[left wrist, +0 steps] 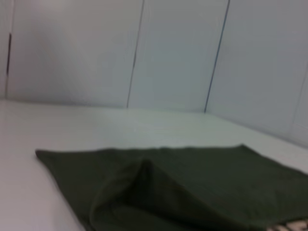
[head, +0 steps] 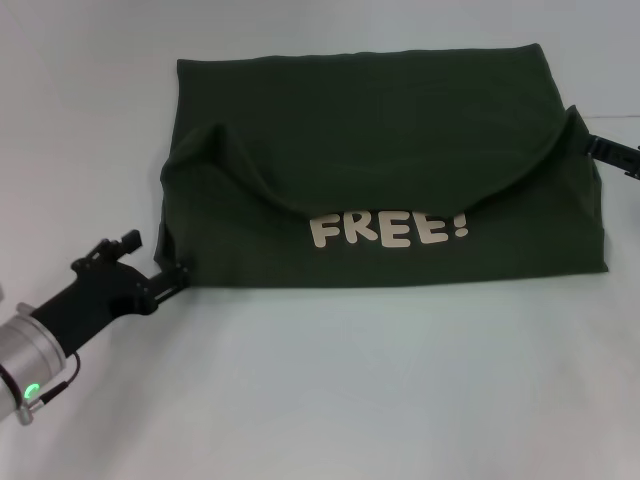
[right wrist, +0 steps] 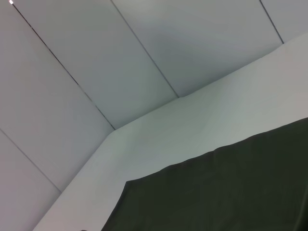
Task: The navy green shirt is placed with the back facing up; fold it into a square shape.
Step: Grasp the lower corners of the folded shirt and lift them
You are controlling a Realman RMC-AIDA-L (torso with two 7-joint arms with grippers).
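Observation:
The navy green shirt lies across the middle of the white table, and its far part is folded toward me. The folded layer's edge sags in a curve just above a white "FREE!" print. That layer stands up in a hump at its left end and another at its right end. My left gripper is above the shirt's near left corner. My right gripper pokes in at the shirt's right edge, mostly outside the head view. The left wrist view shows the shirt with the raised fold. Flat dark cloth of the shirt shows in the right wrist view.
White panelled walls stand behind the table. Bare table surface stretches in front of the shirt and to its left.

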